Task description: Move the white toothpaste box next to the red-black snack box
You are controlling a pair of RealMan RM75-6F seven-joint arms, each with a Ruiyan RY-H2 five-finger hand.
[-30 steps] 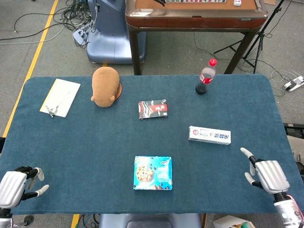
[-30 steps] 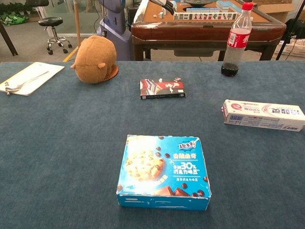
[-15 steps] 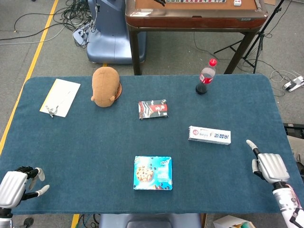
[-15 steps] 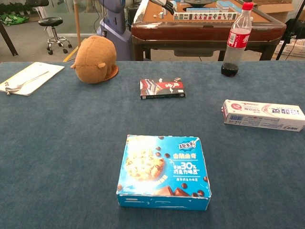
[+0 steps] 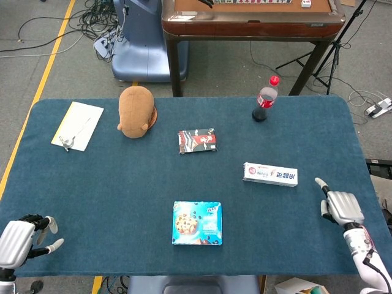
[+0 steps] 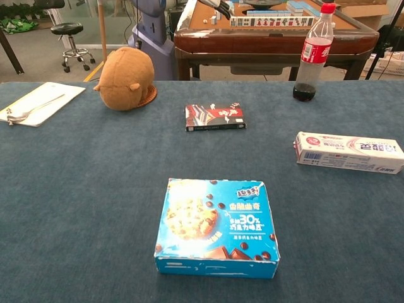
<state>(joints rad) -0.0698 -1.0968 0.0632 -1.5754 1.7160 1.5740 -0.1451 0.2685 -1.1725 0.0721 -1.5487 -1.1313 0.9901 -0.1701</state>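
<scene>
The white toothpaste box lies flat on the blue table, right of centre. The red-black snack box lies farther back and to the left of it, with a wide gap between the two. My right hand hovers near the table's right front, a little right of and nearer than the toothpaste box, not touching it; its fingers are apart and hold nothing. My left hand sits at the front left corner, empty, fingers loosely apart. The chest view shows neither hand.
A blue cookie box lies at front centre. A cola bottle stands at the back right. A brown plush toy and a white sheet with a metal utensil lie at the back left.
My right hand has moved away from the front edge, closer to the toothpaste box, and has turned. The left hand and all the objects have stayed put.
</scene>
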